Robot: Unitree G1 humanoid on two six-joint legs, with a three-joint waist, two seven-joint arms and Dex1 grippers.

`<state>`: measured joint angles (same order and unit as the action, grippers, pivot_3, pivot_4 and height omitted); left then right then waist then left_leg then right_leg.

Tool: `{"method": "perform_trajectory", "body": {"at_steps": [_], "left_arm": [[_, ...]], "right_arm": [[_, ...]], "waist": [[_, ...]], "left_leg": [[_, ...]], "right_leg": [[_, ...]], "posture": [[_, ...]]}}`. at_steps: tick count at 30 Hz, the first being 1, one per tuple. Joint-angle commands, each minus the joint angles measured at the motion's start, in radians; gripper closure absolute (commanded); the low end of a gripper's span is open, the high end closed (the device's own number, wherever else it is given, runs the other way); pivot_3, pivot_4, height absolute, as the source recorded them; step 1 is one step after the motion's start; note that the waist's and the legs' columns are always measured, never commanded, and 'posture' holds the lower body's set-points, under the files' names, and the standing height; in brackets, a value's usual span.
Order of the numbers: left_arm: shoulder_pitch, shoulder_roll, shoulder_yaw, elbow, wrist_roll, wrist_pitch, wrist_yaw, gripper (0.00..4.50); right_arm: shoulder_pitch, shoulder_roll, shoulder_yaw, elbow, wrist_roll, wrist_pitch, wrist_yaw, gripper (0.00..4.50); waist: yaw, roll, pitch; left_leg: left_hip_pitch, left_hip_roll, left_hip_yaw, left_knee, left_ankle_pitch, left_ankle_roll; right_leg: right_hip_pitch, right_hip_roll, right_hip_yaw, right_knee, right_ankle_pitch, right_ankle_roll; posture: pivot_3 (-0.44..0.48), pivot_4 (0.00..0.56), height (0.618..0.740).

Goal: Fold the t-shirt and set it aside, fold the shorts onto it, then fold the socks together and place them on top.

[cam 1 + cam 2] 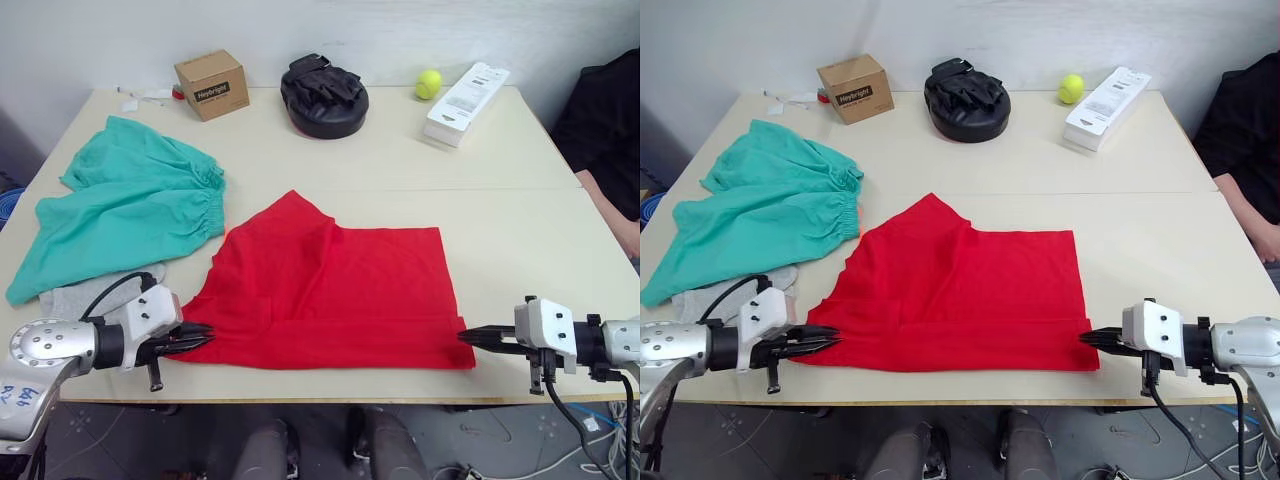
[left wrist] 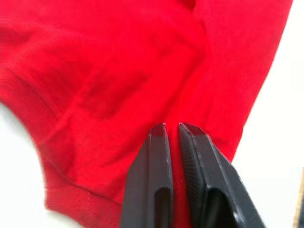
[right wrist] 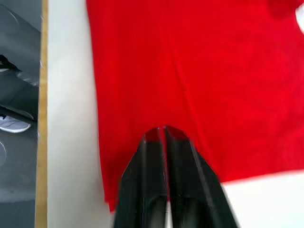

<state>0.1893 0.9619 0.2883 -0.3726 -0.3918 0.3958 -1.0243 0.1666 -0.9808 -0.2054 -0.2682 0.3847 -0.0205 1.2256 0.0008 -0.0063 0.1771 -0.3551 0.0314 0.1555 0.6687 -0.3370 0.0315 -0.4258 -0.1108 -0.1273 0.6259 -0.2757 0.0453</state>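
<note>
Left eye view shows us the bright red cloth t-shirt (image 1: 330,290) lying mid-table, our left gripper (image 1: 200,336) and right gripper (image 1: 467,336) starting to open over its near corners, where thin bites risk slipping during lifting.

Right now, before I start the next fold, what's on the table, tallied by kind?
Garments: 3 – red t-shirt, teal shorts, grey socks (partly under the shorts, so counted as one bundle).
Boxes: 2 – brown cardboard box, white box.
Balls: 1 – tennis ball.
Black pads: 1 – black pad.
Total: 7.
</note>
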Motion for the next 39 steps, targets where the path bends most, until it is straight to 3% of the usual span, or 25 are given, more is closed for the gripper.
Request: {"method": "perform_trajectory", "body": {"at_steps": [1, 9, 10, 15, 17, 20, 30, 33, 39], "left_arm": [[0.041, 0.018, 0.057, -0.07, -0.004, -0.027, -0.026, 2.56], [0.113, 0.036, 0.011, -0.066, 0.162, -0.208, -0.035, 0.1], [0.116, 0.037, 0.003, -0.055, 0.188, -0.232, -0.032, 0.09], [0.108, 0.028, -0.044, 0.019, 0.286, -0.317, 0.0, 0.09], [0.096, 0.023, -0.063, 0.039, 0.308, -0.326, 0.013, 0.09], [0.088, 0.013, -0.084, 0.068, 0.321, -0.338, 0.022, 0.67], [0.137, 0.018, -0.106, 0.058, 0.33, -0.325, 0.029, 3.7], [0.155, 0.018, -0.105, 0.045, 0.321, -0.314, 0.032, 4.48], [0.191, 0.028, -0.08, 0.016, 0.262, -0.275, 0.002, 4.48]], "right_arm": [[0.034, 0.011, -0.007, -0.063, -0.021, -0.038, -0.006, 2.95], [0.063, 0.033, 0.058, -0.022, -0.161, -0.182, -0.03, 0.22], [0.061, 0.033, 0.067, -0.015, -0.176, -0.195, -0.032, 0.03], [0.031, 0.036, 0.119, 0.061, -0.255, -0.269, -0.056, 0.03], [0.014, 0.038, 0.137, 0.09, -0.276, -0.275, -0.071, 0.41], [-0.003, 0.031, 0.151, 0.123, -0.274, -0.289, -0.066, 1.29], [-0.013, 0.005, 0.164, 0.144, -0.244, -0.267, -0.028, 4.5], [-0.002, -0.006, 0.162, 0.147, -0.242, -0.271, -0.017, 4.5], [-0.005, -0.037, 0.151, 0.136, -0.179, -0.243, 0.036, 4.5]], "waist": [[0.002, 0.0, 0.0], [0.001, -0.002, 0.0], [0.001, -0.002, 0.0], [0.001, -0.003, 0.001], [0.0, -0.003, 0.001], [0.0, -0.003, 0.0], [0.004, 0.001, -0.002], [0.005, 0.001, -0.002], [0.004, 0.002, -0.003]], "left_leg": [[0.0, 0.0, 0.0, 0.0, 0.0, 0.0], [0.0, 0.0, 0.0, 0.0, -0.001, -0.002], [0.0, -0.001, 0.0, -0.001, -0.001, -0.002], [0.0, 0.0, 0.001, -0.001, 0.0, 0.001], [0.0, 0.0, 0.0, -0.001, 0.0, 0.001], [0.001, 0.0, 0.0, -0.001, -0.001, 0.0], [0.003, 0.0, 0.0, -0.002, -0.003, 0.002], [0.003, 0.0, 0.0, -0.002, -0.002, 0.002], [0.003, 0.0, 0.0, -0.003, -0.002, 0.003]], "right_leg": [[0.0, 0.0, 0.0, 0.0, 0.0, 0.0], [0.0, 0.0, 0.0, 0.0, 0.0, 0.0], [0.0, 0.0, 0.0, 0.0, 0.0, 0.0], [-0.001, 0.0, 0.0, -0.001, 0.0, -0.001], [-0.001, 0.0, 0.0, -0.001, 0.0, -0.001], [0.001, 0.0, 0.0, -0.001, 0.0, -0.001], [0.002, 0.0, 0.0, 0.0, 0.0, -0.001], [0.001, 0.0, 0.0, 0.0, 0.0, -0.001], [0.001, 0.0, 0.0, -0.001, 0.0, -0.001]], "posture": [[0.0, 0.15, 0.74], [0.0, 0.15, 0.74], [0.0, 0.15, 0.74], [0.0, 0.15, 0.74], [0.0, 0.15, 0.74], [0.0, 0.15, 0.74], [0.0, 0.15, 0.74], [0.0, 0.15, 0.74], [0.0, 0.15, 0.74]]}}
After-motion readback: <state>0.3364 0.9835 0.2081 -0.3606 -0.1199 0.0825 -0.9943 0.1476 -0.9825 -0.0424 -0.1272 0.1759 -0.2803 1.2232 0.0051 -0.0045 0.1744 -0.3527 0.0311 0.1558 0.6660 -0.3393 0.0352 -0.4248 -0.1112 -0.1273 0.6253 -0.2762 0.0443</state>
